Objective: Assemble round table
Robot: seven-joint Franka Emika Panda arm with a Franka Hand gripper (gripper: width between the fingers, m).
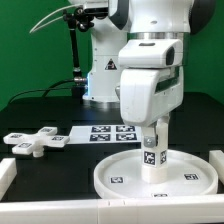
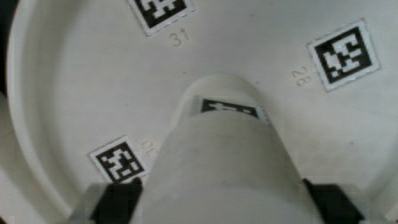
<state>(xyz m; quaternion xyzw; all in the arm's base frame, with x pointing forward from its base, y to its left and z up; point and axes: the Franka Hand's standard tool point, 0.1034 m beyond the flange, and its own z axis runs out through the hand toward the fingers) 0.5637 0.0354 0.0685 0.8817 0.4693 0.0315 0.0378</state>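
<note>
On the exterior view's left, the cross-shaped foot piece (image 1: 34,141) is standing on its short central stub on the black table (image 1: 40,112), well apart from the other parts. Just beside it, the marker board (image 1: 112,133) is lying flat. Further right, the big round disc (image 1: 108,170) is sitting with its rim up like a shallow dish. The short thick leg (image 1: 153,162) is standing upright inside it, near the middle. The gripper (image 1: 154,136) is coming down from above and squeezing the leg between its two fingers (image 2: 118,200), one on each side. In the exterior view the gripper is covering the leg's top. In the wrist view the leg is hiding its own bottom end, so I cannot tell if it is joined to the disc. The disc and the fingers are running off that picture's edges
</note>
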